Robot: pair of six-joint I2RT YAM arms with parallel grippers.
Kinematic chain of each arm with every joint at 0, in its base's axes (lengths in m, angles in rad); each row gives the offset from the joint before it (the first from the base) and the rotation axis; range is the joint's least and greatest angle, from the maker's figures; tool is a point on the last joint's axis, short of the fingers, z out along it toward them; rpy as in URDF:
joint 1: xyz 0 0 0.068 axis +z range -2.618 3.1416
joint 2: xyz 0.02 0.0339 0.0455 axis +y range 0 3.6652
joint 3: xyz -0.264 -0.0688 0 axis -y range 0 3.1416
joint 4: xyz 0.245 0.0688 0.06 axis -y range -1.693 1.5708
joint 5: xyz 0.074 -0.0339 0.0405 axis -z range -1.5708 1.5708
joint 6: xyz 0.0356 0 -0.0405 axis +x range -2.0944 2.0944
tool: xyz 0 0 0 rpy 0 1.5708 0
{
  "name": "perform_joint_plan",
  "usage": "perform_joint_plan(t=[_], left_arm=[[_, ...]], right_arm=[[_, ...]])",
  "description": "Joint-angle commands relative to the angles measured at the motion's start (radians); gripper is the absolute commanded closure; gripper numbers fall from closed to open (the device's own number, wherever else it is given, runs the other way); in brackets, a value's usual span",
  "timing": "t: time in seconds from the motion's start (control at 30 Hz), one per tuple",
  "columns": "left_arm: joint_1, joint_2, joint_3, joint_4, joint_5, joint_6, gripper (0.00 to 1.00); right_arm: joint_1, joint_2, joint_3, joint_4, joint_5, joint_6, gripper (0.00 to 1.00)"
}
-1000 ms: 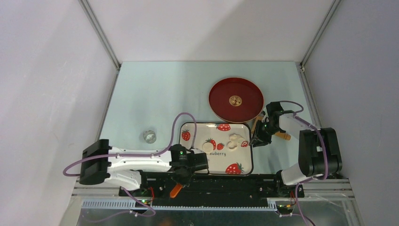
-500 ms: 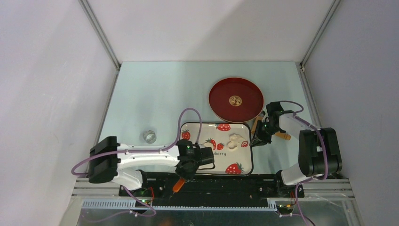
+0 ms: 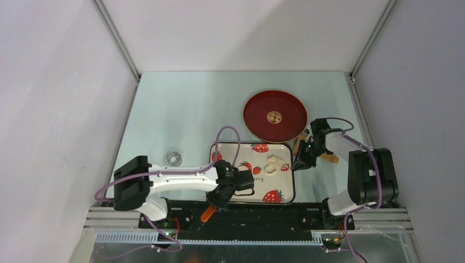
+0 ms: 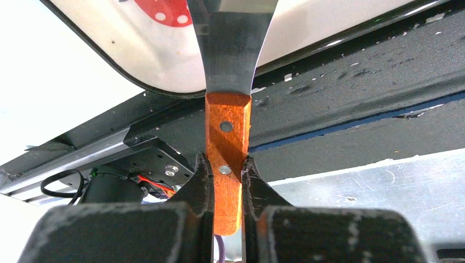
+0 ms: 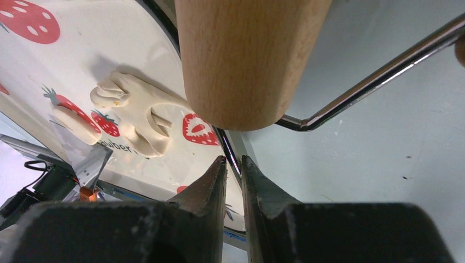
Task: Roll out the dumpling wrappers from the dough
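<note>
Orange wood of the spatula (image 4: 227,137) handle sits clamped in the left gripper (image 4: 226,171), blade ahead over the strawberry plate (image 4: 137,55). Right gripper (image 5: 233,167) narrowly straddles that plate's rim; the dough (image 5: 140,118) lies ahead-left, a dumpling wrapper (image 5: 74,125) beyond it, a wooden roller (image 5: 241,60) close ahead. Overhead, the dough rests between both grippers.

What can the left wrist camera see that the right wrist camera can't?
Only the left wrist view shows the left gripper pinching the scraper by its orange handle. Only the right wrist view shows the wooden roller and the dough lying on the plate. Both views show the strawberry plate and the scraper's metal blade reaching onto it.
</note>
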Motion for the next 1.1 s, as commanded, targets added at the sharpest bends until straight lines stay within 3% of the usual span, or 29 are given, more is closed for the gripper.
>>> perform_joint_plan(t=[0.0,0.47,0.73,1.07], left_arm=[[0.009,0.034,0.064,0.017,-0.033,0.036,1.00],[0.032,-0.009,0.025,0.053,-0.013,0.037,1.00],[0.032,-0.153,-0.080,0.050,0.051,-0.002,1.00],[0.021,-0.171,-0.115,0.039,0.065,-0.014,1.00]], right_arm=[[-0.005,0.008,-0.001,0.017,-0.020,-0.007,0.80],[-0.003,0.012,-0.001,0.017,-0.024,-0.008,0.80],[-0.004,0.014,-0.001,0.018,-0.025,-0.007,0.93],[-0.001,0.016,-0.001,0.018,-0.029,-0.008,0.96]])
